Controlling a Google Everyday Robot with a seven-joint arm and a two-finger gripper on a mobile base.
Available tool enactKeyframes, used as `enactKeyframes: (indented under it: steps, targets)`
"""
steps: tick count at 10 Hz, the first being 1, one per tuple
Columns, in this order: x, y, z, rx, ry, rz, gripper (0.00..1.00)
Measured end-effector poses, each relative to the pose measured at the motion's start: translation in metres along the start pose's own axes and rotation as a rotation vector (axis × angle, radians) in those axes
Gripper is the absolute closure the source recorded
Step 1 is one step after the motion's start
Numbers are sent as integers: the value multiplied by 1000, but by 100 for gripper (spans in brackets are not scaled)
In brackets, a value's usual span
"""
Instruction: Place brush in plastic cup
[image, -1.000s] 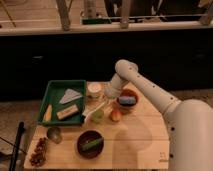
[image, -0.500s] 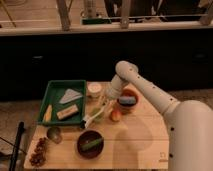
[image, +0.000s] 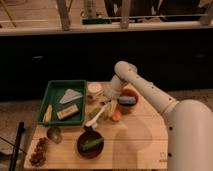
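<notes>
One green tray (image: 50, 92) sits at the table's (image: 135, 145) left edge, one dark bowl (image: 90, 144) near the front edge. One brush (image: 95, 119) slants mid-table beside one plastic cup (image: 96, 113). The gripper (image: 107, 106) grasps the brush's upper end.

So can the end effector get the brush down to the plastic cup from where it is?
Probably yes. The end effector hangs near the middle of the table, the brush slants down from it, and the plastic cup sits just beside it with nothing between them.
</notes>
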Motion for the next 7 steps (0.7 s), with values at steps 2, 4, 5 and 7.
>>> enactKeyframes:
  steps: [2, 4, 5, 7]
  targets:
    - [-1, 0, 1, -4, -1, -2, 20]
    - [-1, 0, 1, -7, 0, -2, 20]
    - [-2, 1, 1, -8, 1, -2, 20]
    - [-2, 1, 1, -9, 4, -2, 20]
